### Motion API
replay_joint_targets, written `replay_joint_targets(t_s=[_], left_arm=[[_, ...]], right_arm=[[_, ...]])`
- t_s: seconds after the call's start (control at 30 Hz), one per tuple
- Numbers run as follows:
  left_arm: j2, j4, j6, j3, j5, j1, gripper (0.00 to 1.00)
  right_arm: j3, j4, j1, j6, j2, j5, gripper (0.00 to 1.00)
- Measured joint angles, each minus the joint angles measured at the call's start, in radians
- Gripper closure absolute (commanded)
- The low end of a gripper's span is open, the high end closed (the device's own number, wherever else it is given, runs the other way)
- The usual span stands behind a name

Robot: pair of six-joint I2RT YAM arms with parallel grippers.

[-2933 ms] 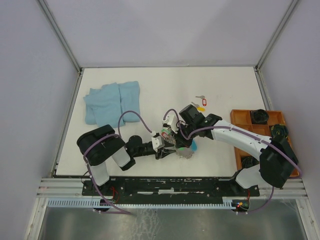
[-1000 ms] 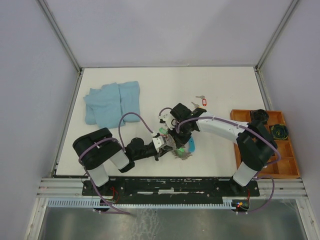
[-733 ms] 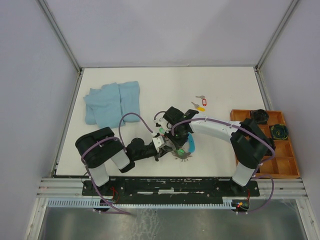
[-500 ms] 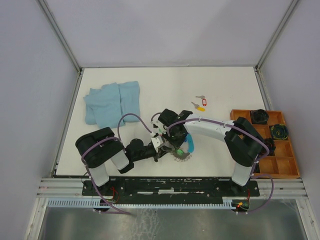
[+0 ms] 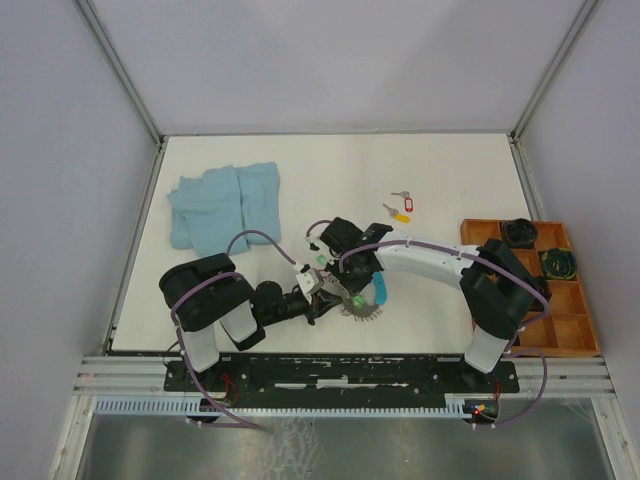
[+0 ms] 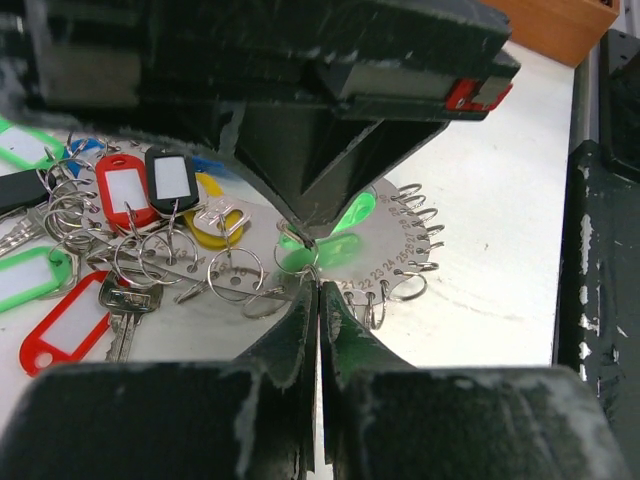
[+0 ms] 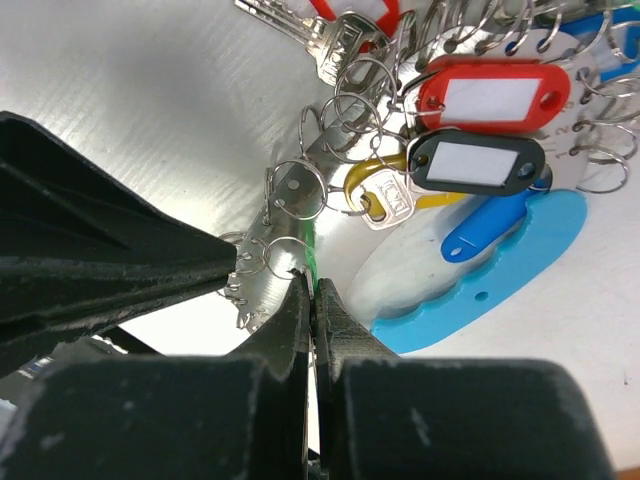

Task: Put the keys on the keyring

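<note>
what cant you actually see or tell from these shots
- Top view: the right arm covers where key meets disc.
- Left wrist view: the right gripper covers half the green tag; its key is unseen.
- Right wrist view: only a green sliver shows at the shut fingers; whether it is gripped is unclear.
- Top view: the yellow-tag key is too small for detail.
- Top view: the right arm hides part of the tray.

Cloth (image 5: 222,205) L — keys (image 5: 400,211) ctr — tray (image 5: 482,236) R
</note>
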Motion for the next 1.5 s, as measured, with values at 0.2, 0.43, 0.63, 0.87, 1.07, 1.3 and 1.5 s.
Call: replay_joint_targets(t_s=[0.2,0.43,0.63,0.87,1.07,1.3,1.5], left_arm=[[0.000,0.017,-0.012,0.000,-0.009,0.000,0.97],[-0.049,0.019,-0.014,-0.031,-0.055,0.001,0.93],[-0.087,0.018,-0.029,-0.067,-0.089,0.006,0.77],[-0.154,0.017,-0.086,-0.119,-0.154,0.012,0.60],[-0.390,-0.101,-0.127,-0.133,-0.225,0.041,0.55],[-0.772,-0.520,-0.130,-0.087,-0.350,0.055,0.33],[-1.073,-0.805,-0.164,-0.104,-0.497,0.086,0.17]], right_arm=[[-0.057,0.061,-0.014,0.003,-0.105,-0.027,0.99],[-0.126,0.150,-0.037,0.006,-0.193,-0.074,0.99],[-0.154,0.214,-0.044,0.011,-0.204,-0.087,0.99],[-0.188,0.274,-0.060,0.024,-0.207,-0.082,0.99],[-0.204,0.307,-0.068,0.045,-0.208,-0.073,0.99],[-0.209,0.337,-0.079,0.067,-0.210,-0.068,0.99],[-0.209,0.375,-0.080,0.087,-0.210,-0.056,0.99]])
